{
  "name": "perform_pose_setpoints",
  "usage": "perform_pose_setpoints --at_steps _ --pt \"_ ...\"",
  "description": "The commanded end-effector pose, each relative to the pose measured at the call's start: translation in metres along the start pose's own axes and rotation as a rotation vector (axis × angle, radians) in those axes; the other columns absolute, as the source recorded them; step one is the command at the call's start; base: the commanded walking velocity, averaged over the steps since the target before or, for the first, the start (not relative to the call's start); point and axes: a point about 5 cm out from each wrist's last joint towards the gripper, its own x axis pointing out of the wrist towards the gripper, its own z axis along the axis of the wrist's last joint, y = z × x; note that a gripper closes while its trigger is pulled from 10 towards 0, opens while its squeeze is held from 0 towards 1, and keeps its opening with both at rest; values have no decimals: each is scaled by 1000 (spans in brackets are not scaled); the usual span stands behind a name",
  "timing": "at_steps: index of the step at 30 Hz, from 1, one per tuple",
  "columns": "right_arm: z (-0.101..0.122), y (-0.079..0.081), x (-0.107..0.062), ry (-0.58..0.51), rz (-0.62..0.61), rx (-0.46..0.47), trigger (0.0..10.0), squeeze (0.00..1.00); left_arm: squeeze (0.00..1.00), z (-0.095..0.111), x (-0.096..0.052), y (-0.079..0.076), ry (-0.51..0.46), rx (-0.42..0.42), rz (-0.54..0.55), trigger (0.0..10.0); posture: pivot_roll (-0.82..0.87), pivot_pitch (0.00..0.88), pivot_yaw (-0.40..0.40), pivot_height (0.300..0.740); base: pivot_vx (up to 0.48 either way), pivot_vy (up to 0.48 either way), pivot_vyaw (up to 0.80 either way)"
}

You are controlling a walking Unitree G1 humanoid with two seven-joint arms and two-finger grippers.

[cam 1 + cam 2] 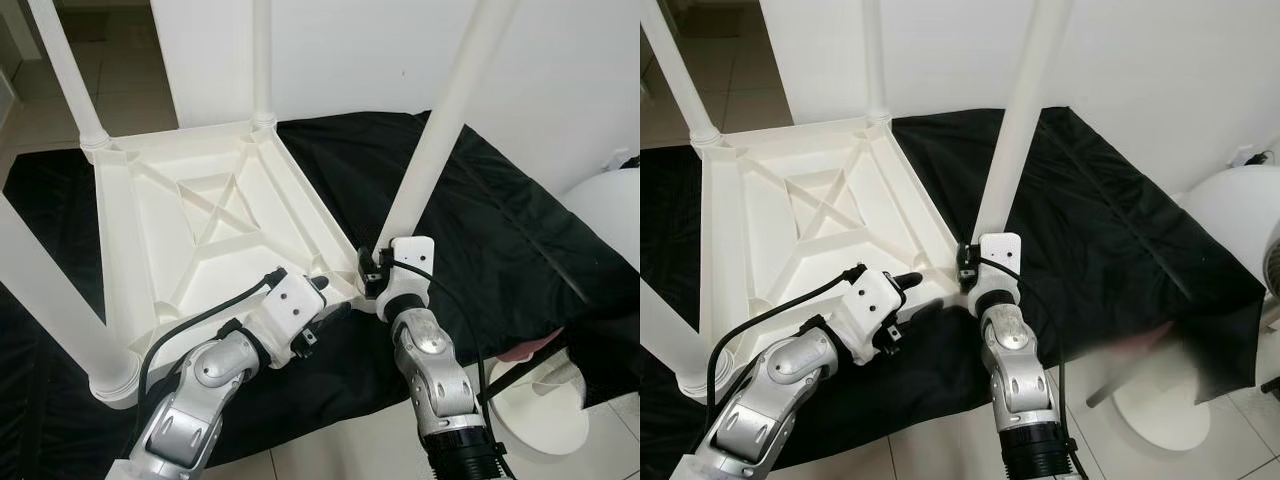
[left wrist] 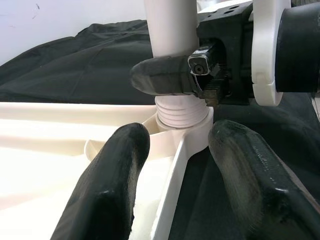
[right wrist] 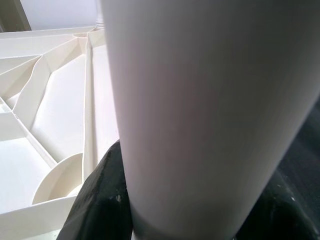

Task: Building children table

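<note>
A white plastic children's table (image 1: 200, 230) lies upside down on a black cloth (image 1: 500, 230), with its legs pointing up. My right gripper (image 1: 372, 270) is shut on the near-right leg (image 1: 440, 130), just above the ribbed collar (image 2: 180, 112) where the leg meets the corner socket. In the right wrist view the leg (image 3: 200, 115) stands between the black fingers (image 3: 102, 200). Beside that corner my left gripper (image 1: 335, 300) is open. Its two fingers (image 2: 107, 185) straddle the table's rim without closing on it.
A white wall stands close behind the table. A rounded white object (image 1: 610, 215) and a white round base (image 1: 545, 405) sit on the tiled floor at the right. Three other legs rise at the remaining corners, one near my left arm (image 1: 60, 320).
</note>
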Motion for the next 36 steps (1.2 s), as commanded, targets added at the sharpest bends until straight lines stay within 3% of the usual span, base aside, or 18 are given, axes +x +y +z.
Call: perform_pose_setpoints --at_steps 1,9,10,14,15,16,17,18,19,28,36 --pt "-2 -2 -8 8 -54 34 10000 0 0 -3 1 -3 3 -1 5 10000 -13 30 -44 740 0 0 0" --pt "-1 -1 -9 13 -59 40 10000 0 0 -3 2 -1 4 4 11 10000 -8 25 -46 740 0 0 0" --pt "0 0 -8 6 -39 51 10000 1000 0 -3 2 0 4 5 15 10000 -5 22 -47 740 0 0 0" --pt "5 2 -7 -16 27 91 10000 1000 0 -3 1 0 5 7 17 10000 -1 20 -48 740 0 0 0" --pt "11 -3 -6 -41 108 108 10000 776 0 -3 1 0 5 8 17 10000 -4 19 -47 740 0 0 0" --pt "11 -3 -6 -41 108 108 10000 776 0 -3 1 0 5 8 17 10000 -4 19 -47 740 0 0 0" --pt "14 -8 -5 -59 171 113 10000 106 0 -3 1 0 5 9 16 10000 -4 19 -47 740 0 0 0" --pt "14 -8 -5 -59 171 113 10000 106 0 -3 1 0 5 9 16 10000 -4 19 -47 740 0 0 0" --pt "14 -15 -6 -66 248 96 10000 0 0 -3 2 0 4 10 14 10000 -6 20 -50 740 0 0 0" --pt "1 -43 -6 -6 475 -34 10000 0 0 -3 3 2 0 17 18 10000 -9 24 -47 740 0 0 0" --pt "-4 -61 8 52 625 -149 10000 0 0 -2 5 4 -6 19 24 10000 -13 31 -43 740 0 0 0"
